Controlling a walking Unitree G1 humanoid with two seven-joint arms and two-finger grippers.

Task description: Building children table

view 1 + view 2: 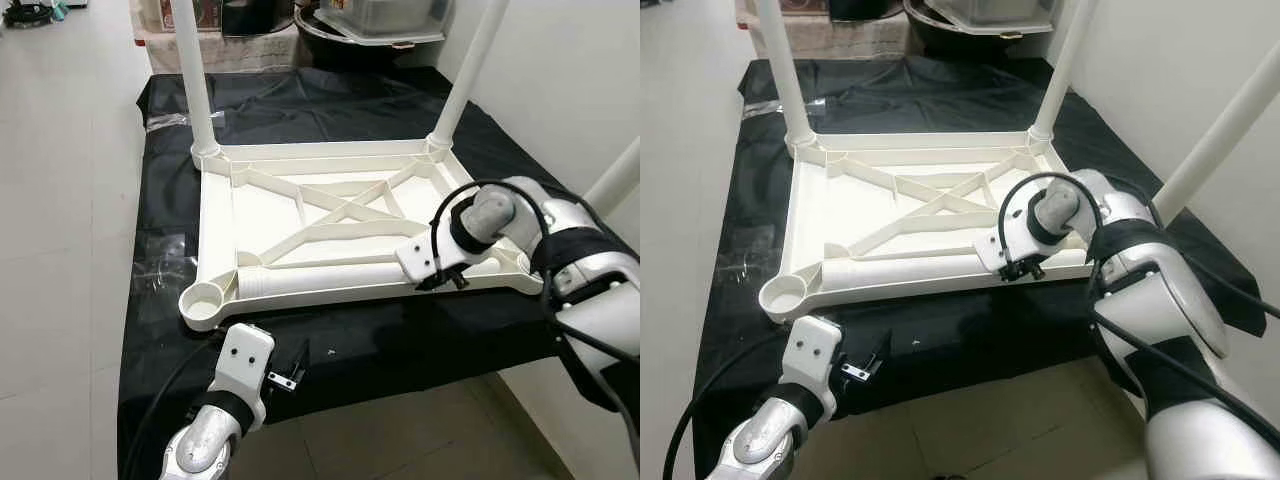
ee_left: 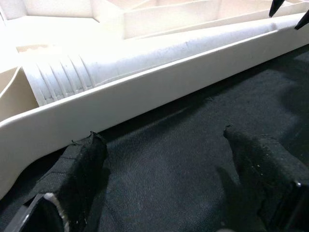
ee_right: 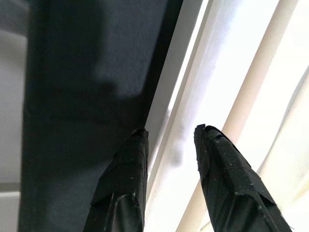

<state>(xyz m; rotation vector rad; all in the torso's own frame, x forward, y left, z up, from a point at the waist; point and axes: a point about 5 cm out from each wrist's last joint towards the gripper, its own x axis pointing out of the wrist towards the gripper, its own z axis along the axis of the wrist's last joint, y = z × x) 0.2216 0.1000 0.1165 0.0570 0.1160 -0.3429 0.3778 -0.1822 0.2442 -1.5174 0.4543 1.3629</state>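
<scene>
Loose white plastic tube leg (image 1: pixel 330 279) lies in upturned ribbed tabletop (image 1: pixel 220 215): light, stiff, slick. Right gripper (image 3: pixel 169 140) fingers spread astride rim; left gripper (image 2: pixel 161 145) spread, empty. Best grasped mid-tube.

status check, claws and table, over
Right claw open, astride tabletop's near rim. Left claw open over black cloth. Loose leg lying inside frame.

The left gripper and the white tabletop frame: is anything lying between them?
Only bare black cloth between the left gripper and the frame, per the left wrist view.
</scene>
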